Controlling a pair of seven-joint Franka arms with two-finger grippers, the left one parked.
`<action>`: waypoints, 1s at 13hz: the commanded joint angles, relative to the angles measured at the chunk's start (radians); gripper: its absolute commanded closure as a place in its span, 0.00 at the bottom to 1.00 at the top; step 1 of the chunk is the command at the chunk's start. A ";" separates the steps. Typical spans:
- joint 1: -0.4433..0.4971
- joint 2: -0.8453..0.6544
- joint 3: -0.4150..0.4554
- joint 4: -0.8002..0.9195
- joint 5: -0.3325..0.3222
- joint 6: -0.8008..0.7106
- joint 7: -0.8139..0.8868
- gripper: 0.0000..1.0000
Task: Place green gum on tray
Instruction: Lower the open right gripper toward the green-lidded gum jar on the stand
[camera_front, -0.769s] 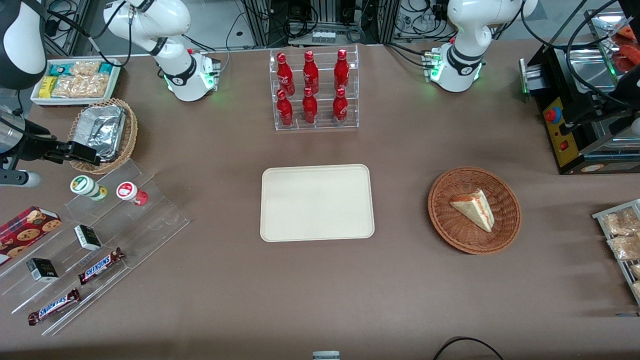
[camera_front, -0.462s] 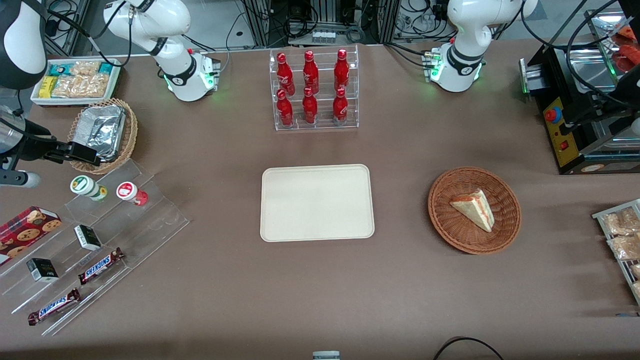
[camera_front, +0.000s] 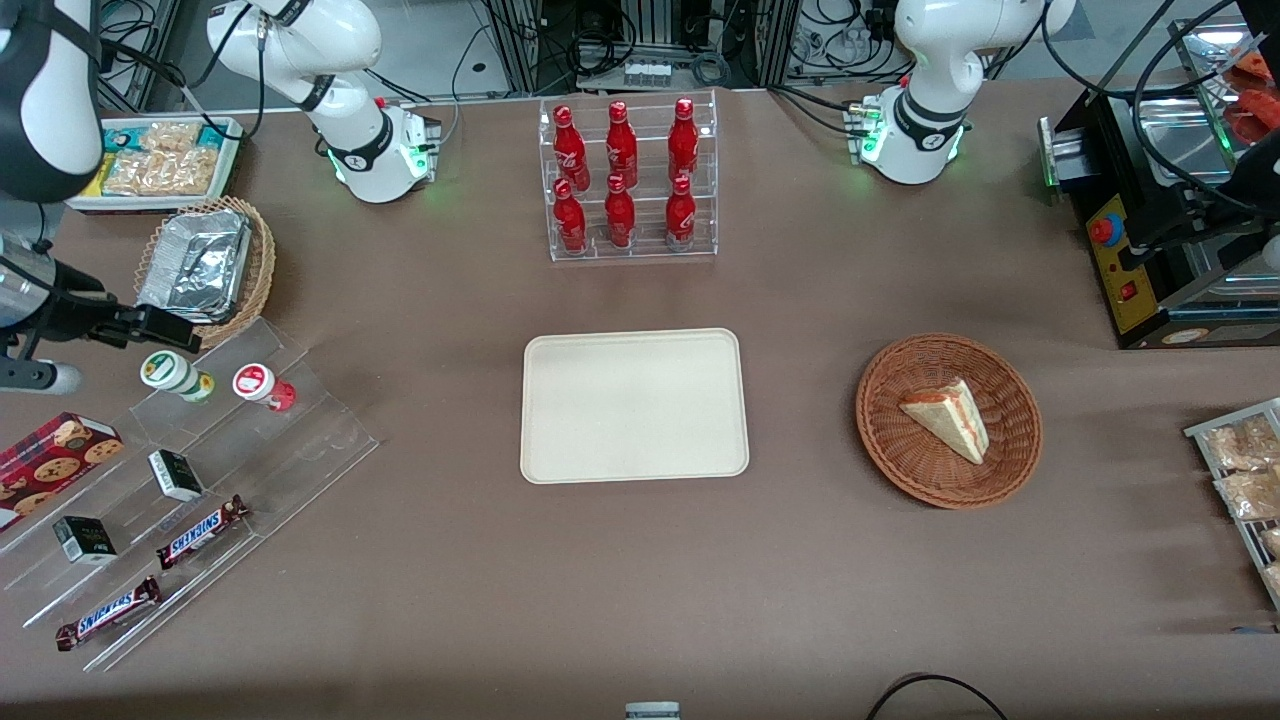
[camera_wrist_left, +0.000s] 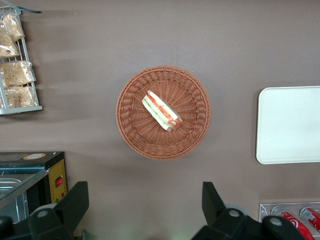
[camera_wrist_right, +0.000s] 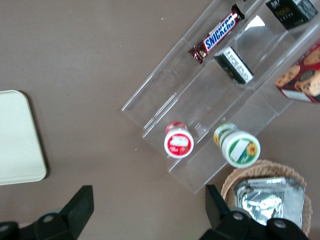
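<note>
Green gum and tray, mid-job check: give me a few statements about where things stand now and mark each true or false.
1. The green gum stands on the clear stepped rack, beside the red gum. True.
2. The green gum is already on the tray. False: the tray holds nothing, and the gum is on the rack toward the working arm's end of the table.
3. The gripper is shut on the green gum. False: it is open, above the rack between the foil basket and the gum, holding nothing.
4. The sandwich lies in a wicker basket. True.
5. The cola bottles are nearer to the front camera than the tray. False: they are farther.
</note>
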 joint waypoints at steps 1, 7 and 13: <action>-0.039 -0.091 -0.011 -0.200 -0.003 0.178 -0.160 0.01; -0.040 -0.187 -0.104 -0.460 -0.011 0.474 -0.523 0.01; -0.040 -0.150 -0.174 -0.522 -0.011 0.605 -0.754 0.01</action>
